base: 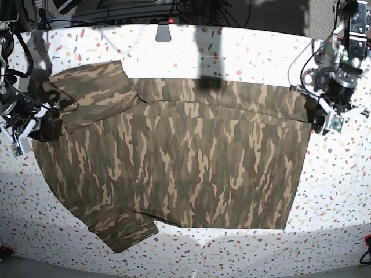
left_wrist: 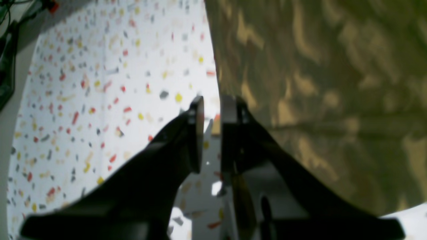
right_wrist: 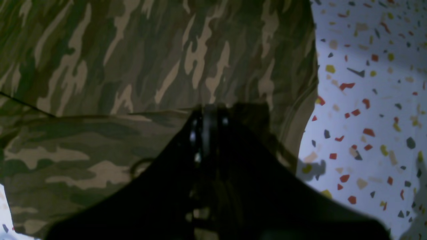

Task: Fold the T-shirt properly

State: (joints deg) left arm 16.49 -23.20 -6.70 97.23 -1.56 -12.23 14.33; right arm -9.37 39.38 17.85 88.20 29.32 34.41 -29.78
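Black fingers [left_wrist: 196, 133] of the left hand [left_wrist: 210, 133] stand slightly parted at the T-shirt [base: 174, 162] edge, holding nothing. Right hand [right_wrist: 207, 130] is closed over the camouflage cloth on the speckled table [base: 336, 191].

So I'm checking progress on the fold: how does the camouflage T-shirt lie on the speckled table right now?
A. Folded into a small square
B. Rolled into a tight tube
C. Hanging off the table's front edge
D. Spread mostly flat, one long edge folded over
D: in the base view the T-shirt lies spread across the table, with a folded strip along its far edge.

White terrazzo-speckled tabletop [base: 243, 58]; black cables [base: 145, 11] along dim far edge.
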